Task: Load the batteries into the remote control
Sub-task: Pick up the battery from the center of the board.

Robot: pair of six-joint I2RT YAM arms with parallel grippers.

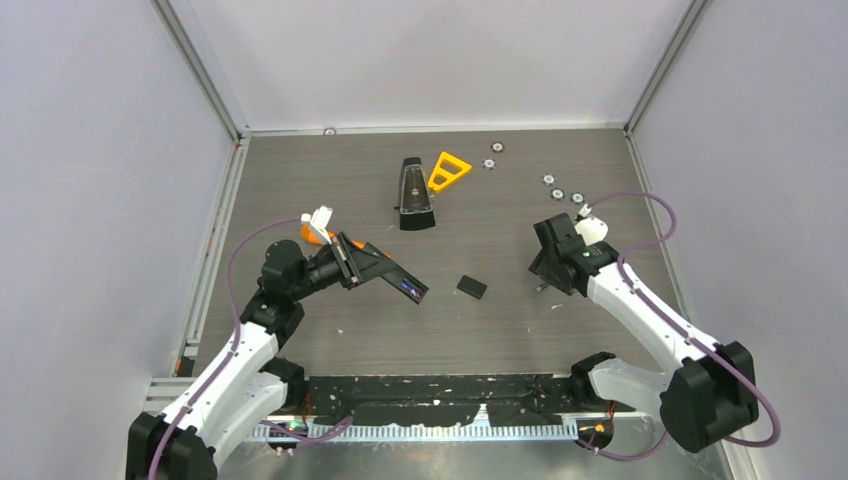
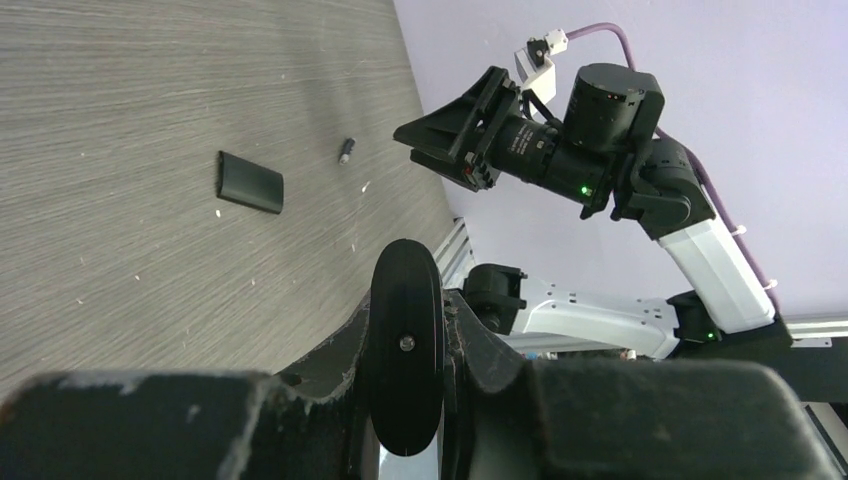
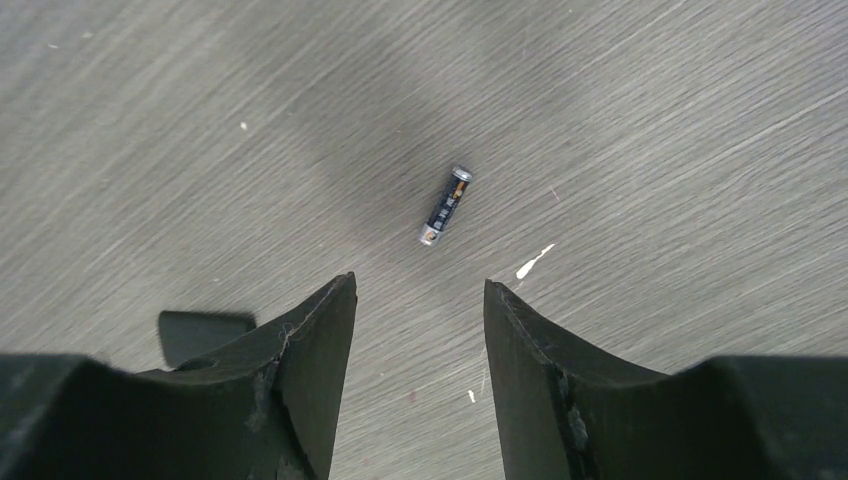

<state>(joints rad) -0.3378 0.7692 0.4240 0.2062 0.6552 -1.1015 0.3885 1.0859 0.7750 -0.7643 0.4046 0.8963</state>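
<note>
My left gripper is shut on the remote control, a slim black bar that sticks out to the right, above the table. In the left wrist view the remote's end is clamped between the fingers. One battery lies on the table just ahead of my right gripper, which is open and empty above it. The battery also shows in the left wrist view, below the right gripper. In the top view the right gripper points down at the table.
A small black cover piece lies between the arms; it also shows in the wrist views. A tapered black case and an orange triangle stand at the back. Silver discs lie at the back right.
</note>
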